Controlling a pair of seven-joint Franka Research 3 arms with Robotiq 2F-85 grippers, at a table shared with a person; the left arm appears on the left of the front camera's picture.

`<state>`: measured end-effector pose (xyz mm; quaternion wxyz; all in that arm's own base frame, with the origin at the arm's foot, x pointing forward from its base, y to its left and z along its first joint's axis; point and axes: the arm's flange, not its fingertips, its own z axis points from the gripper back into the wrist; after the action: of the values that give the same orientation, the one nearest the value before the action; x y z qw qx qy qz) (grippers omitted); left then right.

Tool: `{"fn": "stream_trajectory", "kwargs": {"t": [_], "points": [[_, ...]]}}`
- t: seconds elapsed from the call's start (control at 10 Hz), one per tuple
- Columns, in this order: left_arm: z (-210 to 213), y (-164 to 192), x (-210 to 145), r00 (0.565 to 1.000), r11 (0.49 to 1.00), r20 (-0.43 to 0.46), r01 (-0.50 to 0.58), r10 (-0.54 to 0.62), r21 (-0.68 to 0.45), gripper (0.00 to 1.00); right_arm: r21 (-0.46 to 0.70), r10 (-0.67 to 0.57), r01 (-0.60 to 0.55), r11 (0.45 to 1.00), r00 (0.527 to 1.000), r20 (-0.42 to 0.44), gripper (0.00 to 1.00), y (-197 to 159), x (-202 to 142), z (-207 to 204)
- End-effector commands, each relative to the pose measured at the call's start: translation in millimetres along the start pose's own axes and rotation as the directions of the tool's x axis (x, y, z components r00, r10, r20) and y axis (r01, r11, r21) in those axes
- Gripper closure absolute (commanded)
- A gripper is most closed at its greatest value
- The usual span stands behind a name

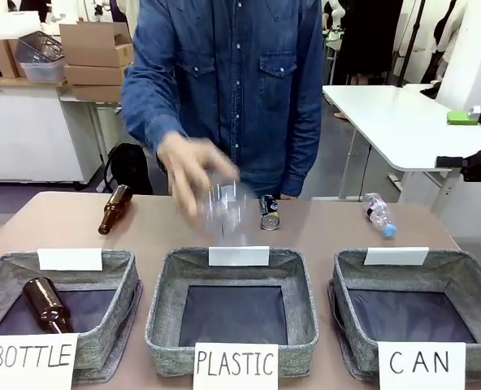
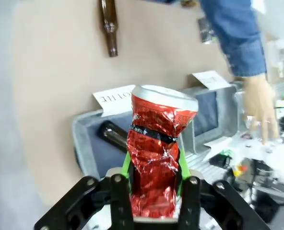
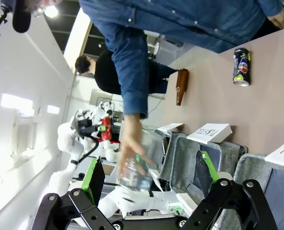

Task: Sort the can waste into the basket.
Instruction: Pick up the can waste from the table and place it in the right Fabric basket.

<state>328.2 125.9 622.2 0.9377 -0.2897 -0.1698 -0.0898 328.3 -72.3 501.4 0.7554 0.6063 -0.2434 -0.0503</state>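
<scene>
Two cans: the dented red can [image 2: 159,158] stands upright in the lower centre of the left wrist view, clamped between the green pads of the left gripper [image 2: 155,167], whose fingers press tight against its crumpled sides. The dark can [image 1: 269,212] stands on the table [image 1: 45,227] at the centre of the front view, just right of the person's hand [image 1: 193,171]. Three grey baskets line the bottom of the front view. The CAN basket [image 1: 468,264] is at lower right with its dark lining showing, the PLASTIC basket [image 1: 161,309] is in the middle and the BOTTLE basket [image 1: 125,296] is at lower left. Two brown bottles: one brown bottle [image 1: 45,305] lies inside the BOTTLE basket, and the other brown bottle [image 1: 114,209] lies on the table left of centre. Two clear plastic bottles: one clear bottle [image 1: 379,215] lies on the table above the CAN basket. The other clear bottle [image 1: 222,210], blurred, is in the person's hand over the far rim of the PLASTIC basket. The right gripper [image 3: 150,175], at the bottom of the right wrist view, is spread wide with nothing between its fingers. The table is a matt pinkish-brown. Behind the person in the denim shirt, the room has stacked cardboard boxes [image 1: 94,45] at upper left, a white table [image 1: 395,122] at right and a black bag [image 1: 131,166] on the floor.
</scene>
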Motion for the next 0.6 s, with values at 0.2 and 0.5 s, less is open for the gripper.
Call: {"fn": "stream_trajectory", "kwargs": {"t": [0.2, 0.5], "points": [[7, -8, -35, 0.996, 0.997, 0.059, 0.069, -0.068, -0.023, 1.0, 0.023, 0.027, -0.027, 0.999, 1.0, 0.013, 0.0, 0, 3, -3], [7, -8, -35, 0.996, 0.997, 0.059, 0.069, -0.068, -0.023, 1.0, 0.023, 0.027, -0.027, 0.999, 1.0, 0.013, 0.0, 0, 3, -3]]}}
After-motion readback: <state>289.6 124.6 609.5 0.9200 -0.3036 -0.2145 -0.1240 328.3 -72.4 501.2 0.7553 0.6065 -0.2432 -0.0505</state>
